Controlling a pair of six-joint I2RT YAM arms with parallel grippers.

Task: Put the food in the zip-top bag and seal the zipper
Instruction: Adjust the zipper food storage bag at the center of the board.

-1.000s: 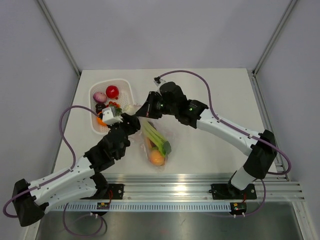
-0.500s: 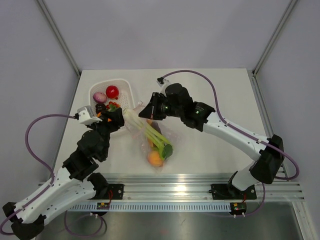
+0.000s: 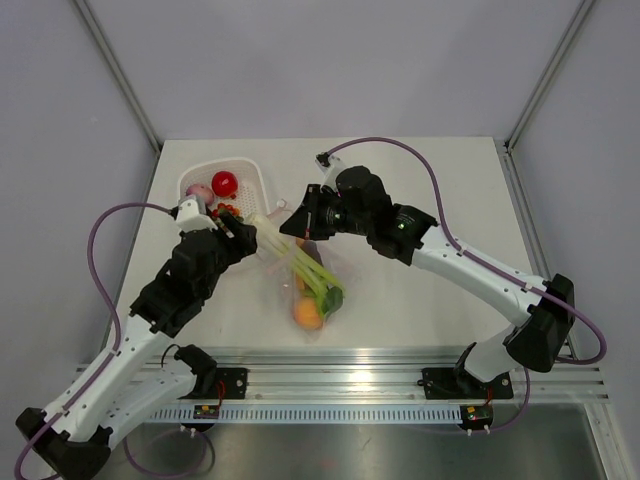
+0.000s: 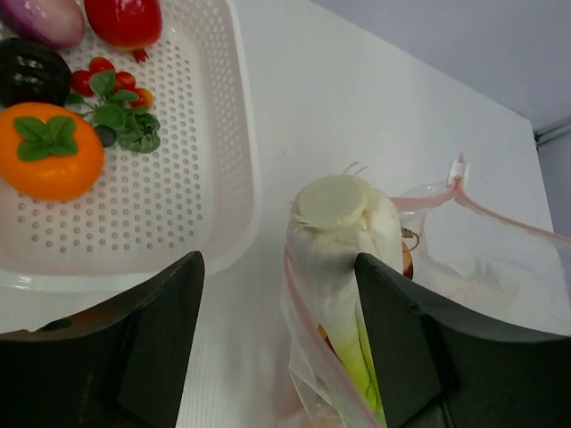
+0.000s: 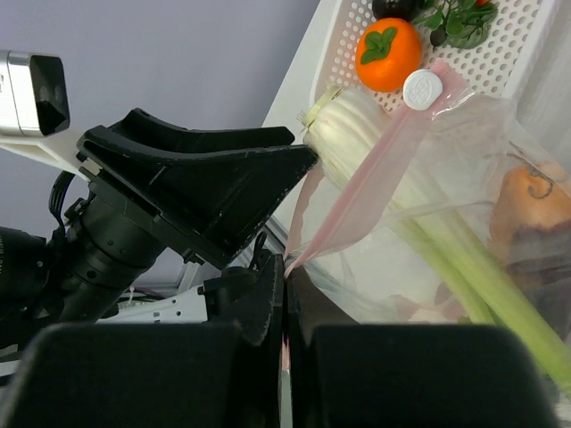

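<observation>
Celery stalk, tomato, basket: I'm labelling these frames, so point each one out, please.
celery stalk (image 4: 332,201), left wrist view, white cut end.
tomato (image 3: 225,184), top external view, red body.
basket (image 4: 241,134), left wrist view, right rim.

A white perforated plastic basket (image 4: 223,134) sits on the white worktop (image 4: 357,98), just ahead of the left claw (image 4: 275,267) and off towards its left finger. Well behind that claw, a slotted aluminium rail (image 3: 400,380) runs along the worktop's near edge. Beyond the claw, pale grey walls (image 3: 330,70) and slanting metal posts (image 3: 118,75) close off the far side.
</observation>
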